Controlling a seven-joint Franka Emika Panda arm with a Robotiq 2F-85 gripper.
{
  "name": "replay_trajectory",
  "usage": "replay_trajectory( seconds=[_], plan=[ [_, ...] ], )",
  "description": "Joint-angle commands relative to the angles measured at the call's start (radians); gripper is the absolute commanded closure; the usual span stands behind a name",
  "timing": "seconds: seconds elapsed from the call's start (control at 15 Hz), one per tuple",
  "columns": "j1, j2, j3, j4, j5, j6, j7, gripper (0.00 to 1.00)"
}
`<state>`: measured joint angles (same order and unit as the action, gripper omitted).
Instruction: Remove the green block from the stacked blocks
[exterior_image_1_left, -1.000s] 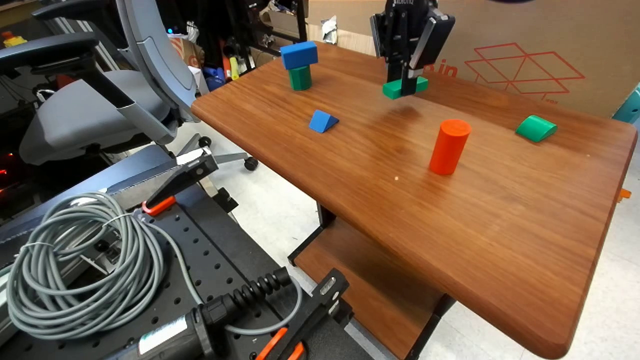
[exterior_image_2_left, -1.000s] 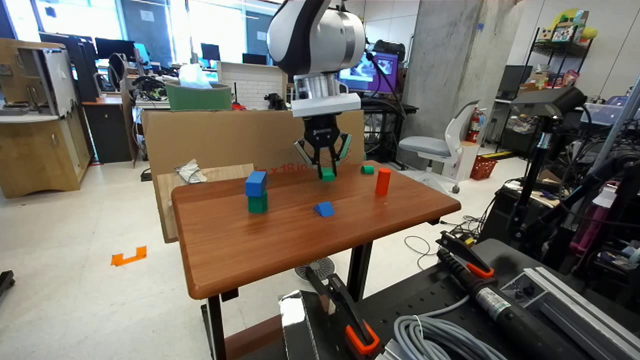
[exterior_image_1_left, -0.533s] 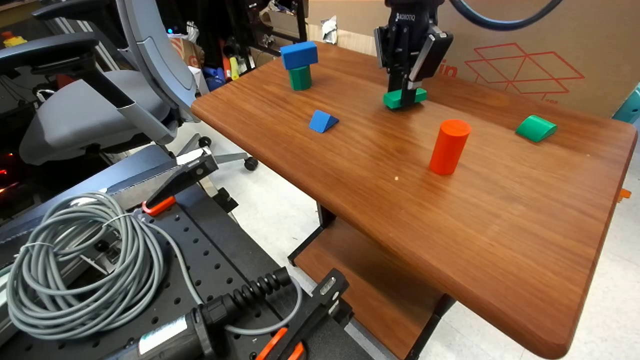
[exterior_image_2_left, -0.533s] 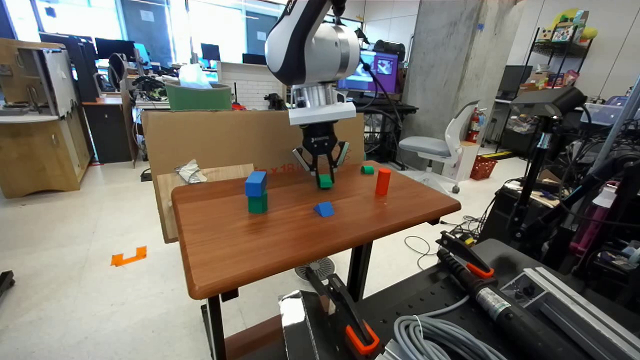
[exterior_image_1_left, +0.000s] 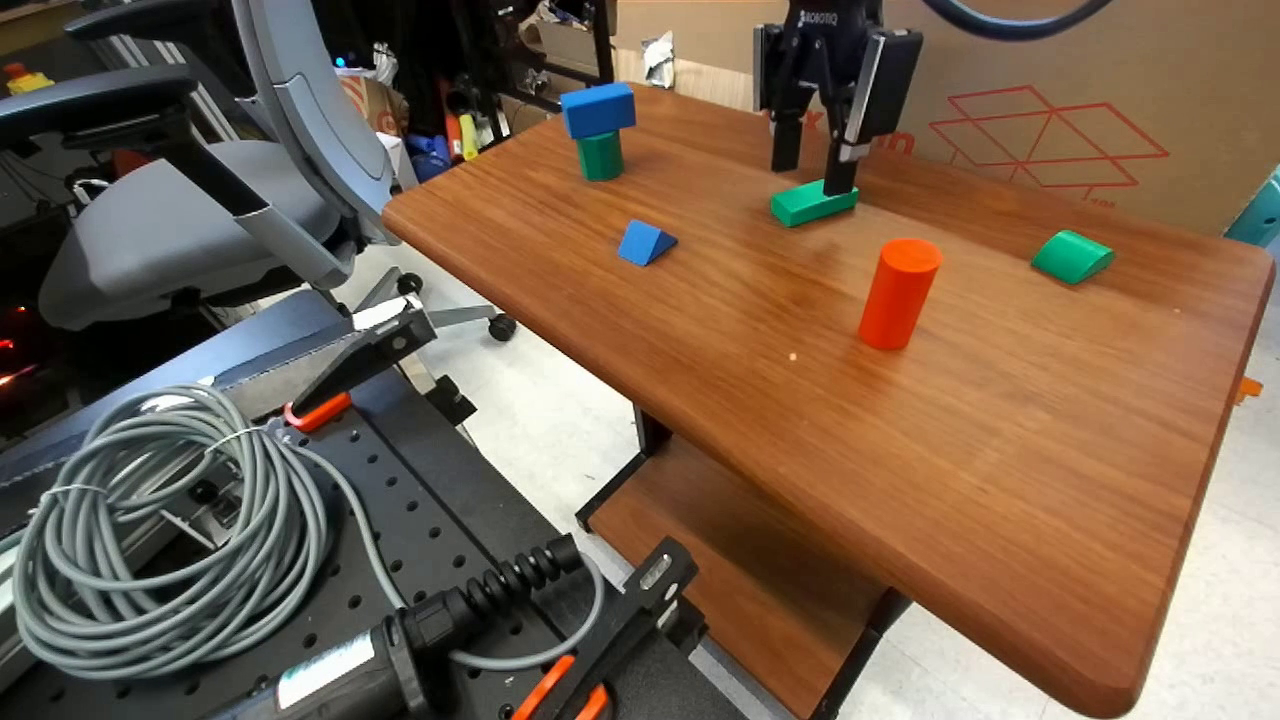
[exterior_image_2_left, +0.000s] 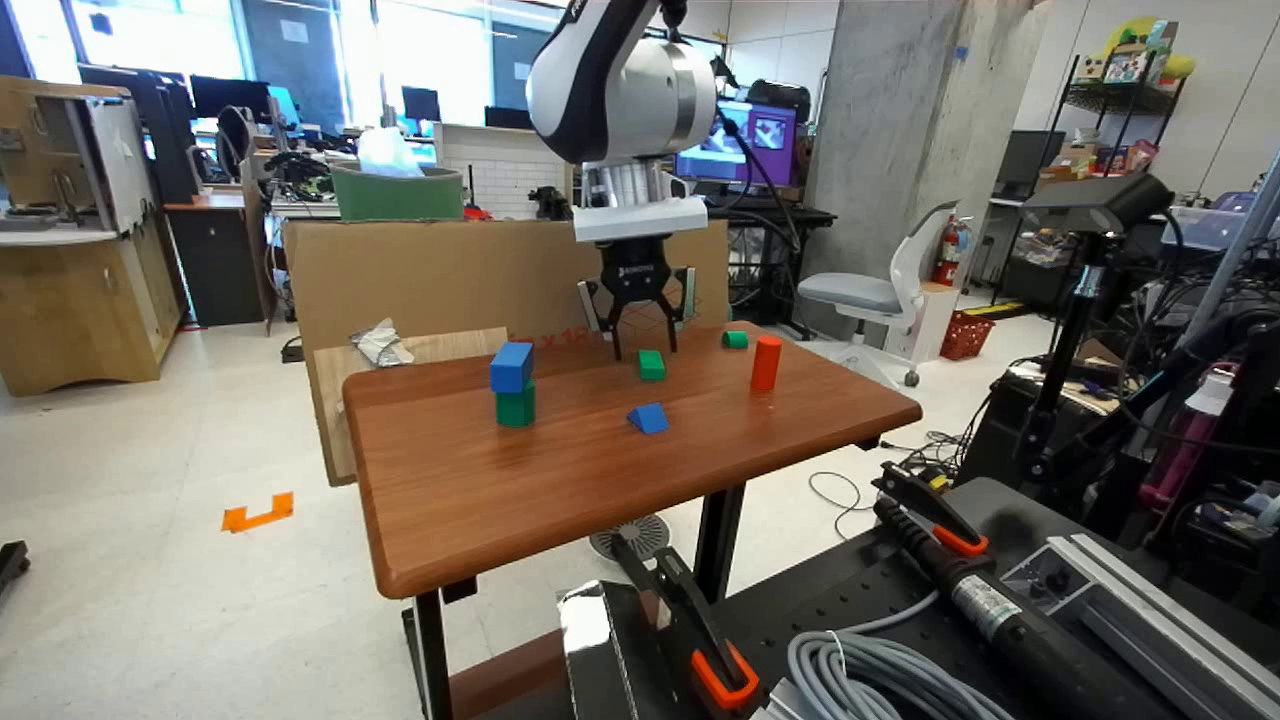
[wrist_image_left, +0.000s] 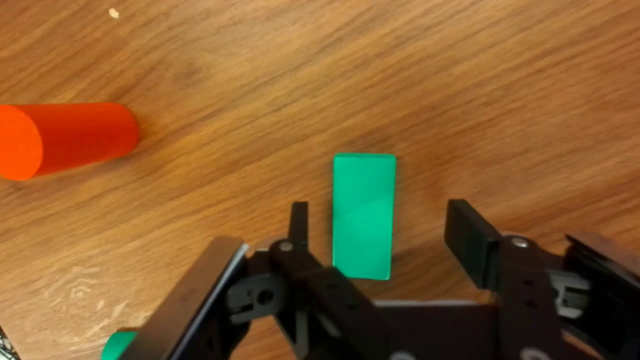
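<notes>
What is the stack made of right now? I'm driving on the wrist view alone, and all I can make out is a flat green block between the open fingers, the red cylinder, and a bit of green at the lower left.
Observer: A blue block rests on a lower green block; both exterior views show the pair.
Operator: And the green at my lower left?
Observer: That looks like the half-round green block, curved side up on the table.
Operator: Anything else outside my picture?
Observer: Yes, a blue wedge lies on the table, apart from the other blocks.
</notes>
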<state>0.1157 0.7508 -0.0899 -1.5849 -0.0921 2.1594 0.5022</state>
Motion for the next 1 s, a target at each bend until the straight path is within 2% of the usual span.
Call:
replay_trajectory(
  seconds=[0.0,0.47,0.67,0.73,0.93],
  plan=[
    [0.020,-0.133,0.004,-0.114,0.011,0.051,-0.015,0.01],
    [0.065,-0.480,0.063,-0.354,0.028,0.133,-0.001,0.00],
    [0.051,-0.609,0.112,-0.404,0.085,0.028,-0.037,0.00],
    [0.052,-0.506,0.101,-0.325,0.043,0.069,-0.003,0.00],
    [0.050,-0.540,0.110,-0.343,0.045,0.057,-0.002,0.00]
  ],
)
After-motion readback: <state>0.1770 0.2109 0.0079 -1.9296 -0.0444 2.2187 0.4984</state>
